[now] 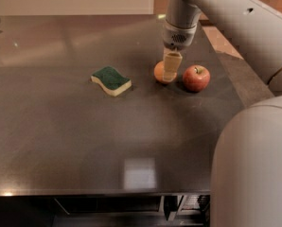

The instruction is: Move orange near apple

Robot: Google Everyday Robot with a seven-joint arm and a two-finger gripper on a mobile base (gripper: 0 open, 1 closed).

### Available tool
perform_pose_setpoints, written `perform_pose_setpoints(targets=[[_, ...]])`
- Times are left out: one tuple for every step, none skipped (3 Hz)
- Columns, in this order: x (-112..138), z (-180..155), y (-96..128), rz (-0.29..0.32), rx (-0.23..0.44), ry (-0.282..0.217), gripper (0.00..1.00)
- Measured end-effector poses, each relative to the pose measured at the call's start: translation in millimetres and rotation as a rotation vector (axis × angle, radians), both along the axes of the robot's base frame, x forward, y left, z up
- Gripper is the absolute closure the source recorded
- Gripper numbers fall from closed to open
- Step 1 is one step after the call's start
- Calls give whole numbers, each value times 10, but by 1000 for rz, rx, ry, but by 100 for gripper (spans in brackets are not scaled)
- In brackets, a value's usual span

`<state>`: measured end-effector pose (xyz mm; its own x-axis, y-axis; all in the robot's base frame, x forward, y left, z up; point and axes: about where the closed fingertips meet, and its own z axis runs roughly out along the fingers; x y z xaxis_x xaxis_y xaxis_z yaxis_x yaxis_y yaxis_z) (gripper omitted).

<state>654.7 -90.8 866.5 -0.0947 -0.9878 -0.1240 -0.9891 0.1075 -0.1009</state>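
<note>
The orange point(159, 72) is a plain round fruit at the back right of the dark table, partly hidden by my gripper. My gripper point(171, 69) comes down from above and is shut on the orange, with one pale finger point(171, 66) across its right side. The orange is at table level. The apple point(196, 78), red with a short dark stem, stands just right of the orange with a small gap between them.
A green and yellow sponge point(111, 80) lies on the table left of the orange. The dark table point(84, 136) ends at a right edge close behind the apple. My arm's pale body point(254, 169) fills the lower right.
</note>
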Motion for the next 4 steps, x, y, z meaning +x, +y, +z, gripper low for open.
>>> perform_pose_setpoints(targets=[[63, -35, -70, -22, -9, 4, 100], [87, -84, -130, -39, -17, 12, 100], [104, -117, -184, -56, -25, 21, 82], [116, -121, -202, -61, -26, 26, 59]])
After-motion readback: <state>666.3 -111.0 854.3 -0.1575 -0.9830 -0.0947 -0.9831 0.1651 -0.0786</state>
